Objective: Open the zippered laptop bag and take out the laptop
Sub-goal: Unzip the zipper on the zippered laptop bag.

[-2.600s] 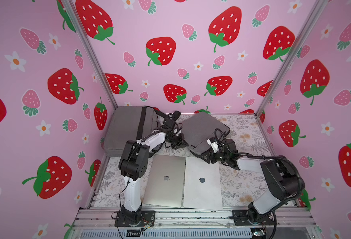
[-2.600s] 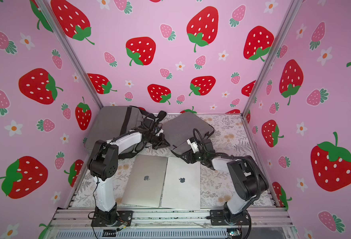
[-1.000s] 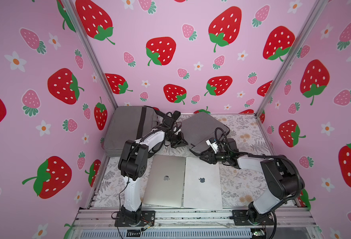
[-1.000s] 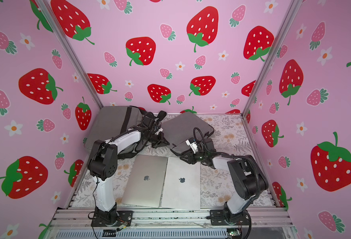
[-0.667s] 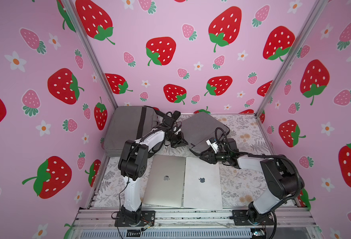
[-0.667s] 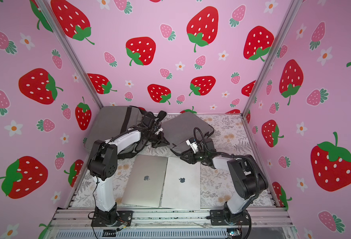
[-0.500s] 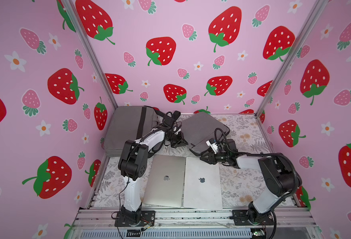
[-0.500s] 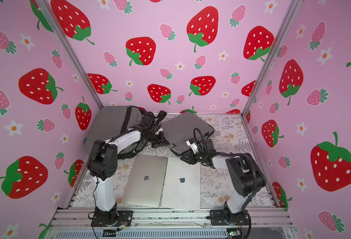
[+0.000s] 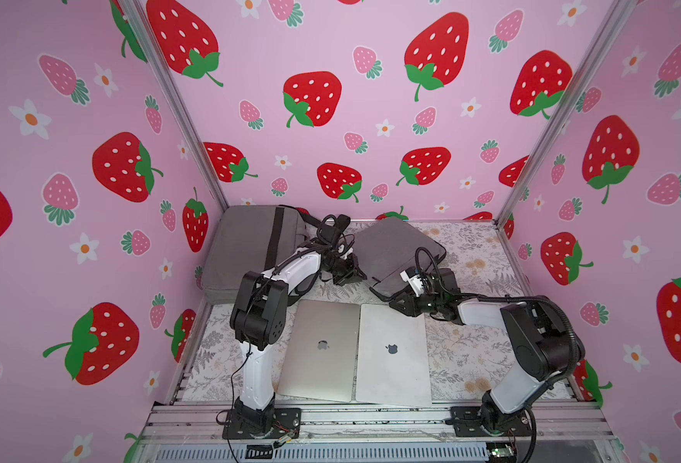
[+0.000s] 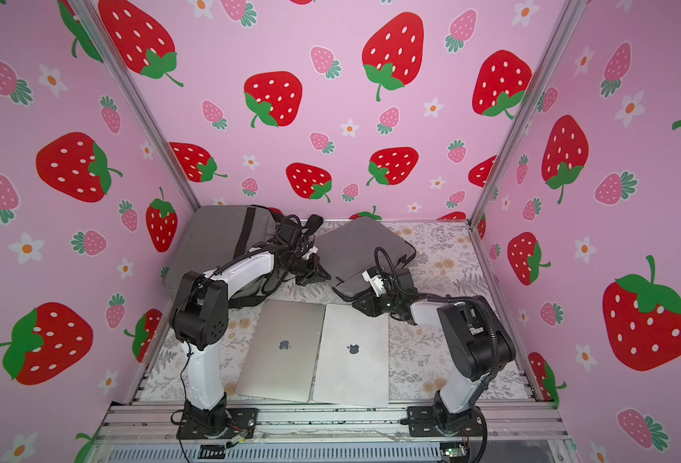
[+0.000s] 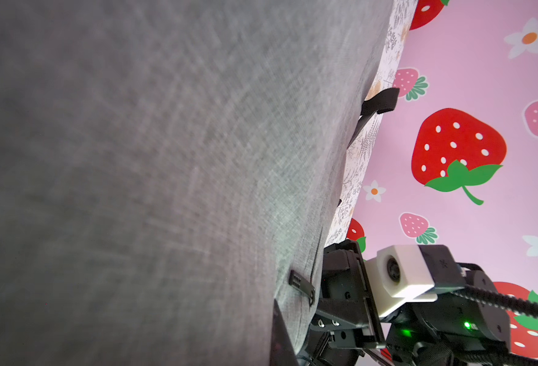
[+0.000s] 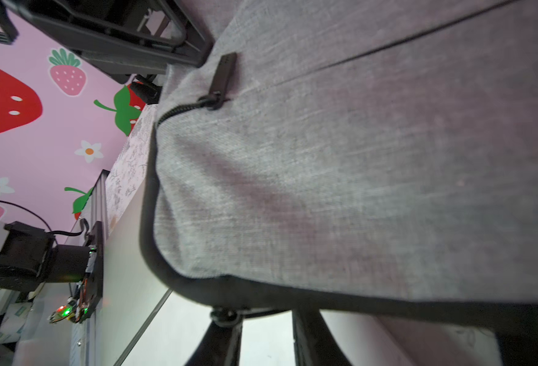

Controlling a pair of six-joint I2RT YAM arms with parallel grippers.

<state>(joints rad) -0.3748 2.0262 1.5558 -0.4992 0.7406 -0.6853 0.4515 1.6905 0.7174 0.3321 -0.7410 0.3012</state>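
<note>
ROBOT ARMS AT THE ZIP: A grey zippered laptop bag (image 9: 397,246) lies askew at the back middle of the floral-clothed table (image 9: 475,352), with both robot arms reaching to its near edge. The left hand (image 9: 358,274) sits at the bag's near left corner with its fingers together; whether any fabric is pinched between them cannot be told. The right hand (image 9: 392,298) is at the same edge further right, low over the table. In the right wrist view its two dark fingers (image 12: 310,336) stand apart. The bag's black-bound edge lies across their tips, and a small zip slider (image 12: 226,317) sits just beside one of them. A black zip pull (image 12: 223,74) lies flat on the bag's grey face, close to the corner where the left hand is. In both top views a larger grey bag (image 9: 246,244) with a dark strap rests in the back left corner, partly under the left arm. Nearer the front, a silver laptop (image 9: 321,348) and a second silver laptop (image 9: 391,354) lie closed, side by side and touching, logos up. The far right corner of the second one is just under the right hand.
</note>
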